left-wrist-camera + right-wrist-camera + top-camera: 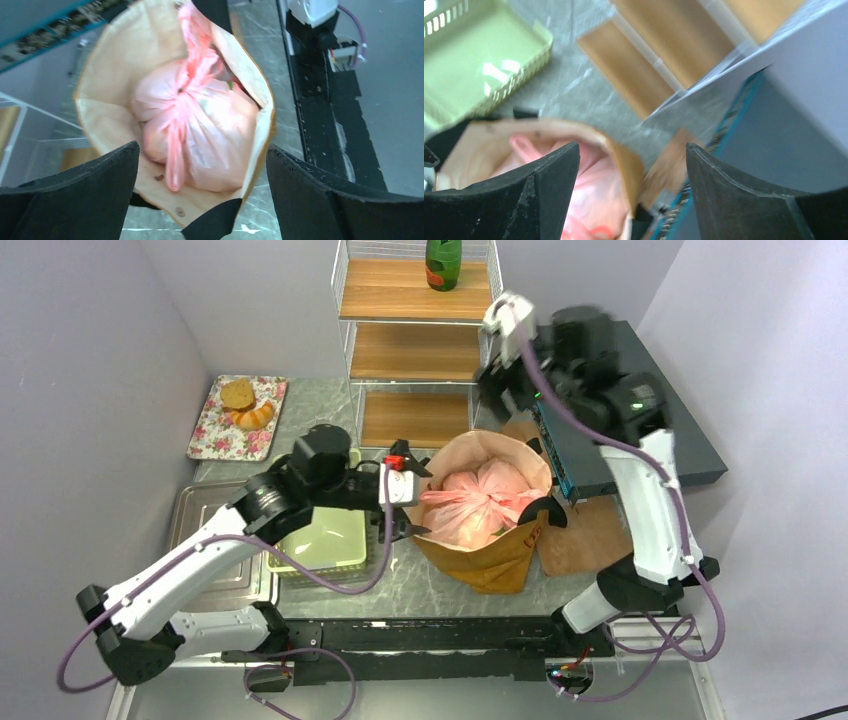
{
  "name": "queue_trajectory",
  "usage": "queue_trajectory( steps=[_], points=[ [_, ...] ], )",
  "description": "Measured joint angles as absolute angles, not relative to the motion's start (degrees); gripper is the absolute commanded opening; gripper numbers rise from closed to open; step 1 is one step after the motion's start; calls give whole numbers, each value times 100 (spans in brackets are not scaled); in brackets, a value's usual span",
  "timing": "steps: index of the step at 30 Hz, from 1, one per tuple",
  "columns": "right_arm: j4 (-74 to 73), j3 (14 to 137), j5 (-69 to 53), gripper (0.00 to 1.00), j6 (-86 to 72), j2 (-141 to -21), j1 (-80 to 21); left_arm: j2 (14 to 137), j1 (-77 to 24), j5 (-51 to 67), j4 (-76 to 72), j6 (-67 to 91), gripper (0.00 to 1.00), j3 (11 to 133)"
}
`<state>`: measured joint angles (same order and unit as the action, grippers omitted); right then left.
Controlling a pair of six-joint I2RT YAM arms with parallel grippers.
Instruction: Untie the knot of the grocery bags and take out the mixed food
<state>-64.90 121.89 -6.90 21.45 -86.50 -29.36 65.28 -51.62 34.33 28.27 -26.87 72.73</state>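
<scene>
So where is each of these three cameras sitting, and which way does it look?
Top external: high behind the bases, looking down on the table; left arm and right arm show.
Left wrist: looks down into the tote at the knotted pink bag; left gripper open at bottom.
Right wrist: above the tote's rim, tilted down; right gripper open.
All share tote and pink bag.

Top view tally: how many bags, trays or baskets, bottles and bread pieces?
Bags: 2, the pink plastic bag and the brown tote
Trays and baskets: 3, the floral tray, green basket, metal tray
Bottles: 1, the green bottle
Bread pieces: 2, the round loaf and croissant
Total: 8
</scene>
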Motion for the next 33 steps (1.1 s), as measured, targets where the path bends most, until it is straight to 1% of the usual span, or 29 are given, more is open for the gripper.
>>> queue_trajectory(
  steps=[2, 3, 6, 10, 12, 14, 16, 17, 20, 23, 27, 28, 29, 30, 32, 33],
  points=[
    [-6626, 13489, -982, 80, 2069, -8952, -2639, 6333, -4947, 3411, 2711, -2652, 90, 7282],
    [-6510, 13913, -1118, 80, 2008, -9002, -2368, 6322, -4915, 3413, 2700, -2624, 87, 7308],
    [-6473, 14081, -1297, 80, 1898, -8807, -1533, 6598, -4829, 3468, 2655, -2561, 76, 7572],
    [-6726, 14138, -1822, 80, 1734, -8823, -886, 7456, -4786, 3610, 2471, -2375, 63, 8042],
    [-6761, 14138, -2123, 80, 1599, -8903, -593, 8084, -4790, 3688, 2418, -2250, 61, 8420],
    [-6794, 14178, -2355, 80, 1481, -9024, -357, 8453, -4810, 3728, 2370, -2154, 66, 8606],
    [-6807, 14219, -2486, 80, 1433, -9155, -226, 8838, -4849, 3754, 2333, -2062, 74, 8788],
    [-6818, 14219, -2523, 80, 1433, -9192, -215, 9004, -4880, 3758, 2333, -2025, 76, 8862],
    [-6890, 14158, -2672, 80, 1426, -9262, -217, 9472, -4998, 3739, 2340, -1957, 81, 9059],
    [-6853, 13642, -2956, 79, 1326, -9111, -220, 9887, -5076, 3697, 2357, -1850, 84, 9258],
    [-6853, 12870, -3175, 79, 1177, -8892, -333, 10405, -5109, 3597, 2484, -1721, 84, 9574],
    [-6849, 12711, -3179, 80, 1177, -8842, -403, 10475, -5109, 3581, 2515, -1697, 83, 9577],
    [-6864, 12525, -3164, 79, 1181, -8788, -519, 10532, -5111, 3568, 2582, -1675, 78, 9577],
    [-6873, 12372, -3133, 79, 1199, -8733, -655, 10575, -5109, 3562, 2650, -1662, 71, 9577],
    [-6888, 12049, -2989, 80, 1264, -8611, -991, 10591, -5116, 3566, 2711, -1636, 46, 9537],
    [-6884, 11850, -2856, 79, 1326, -8521, -1201, 10554, -5124, 3573, 2689, -1621, 32, 9476]
  ],
)
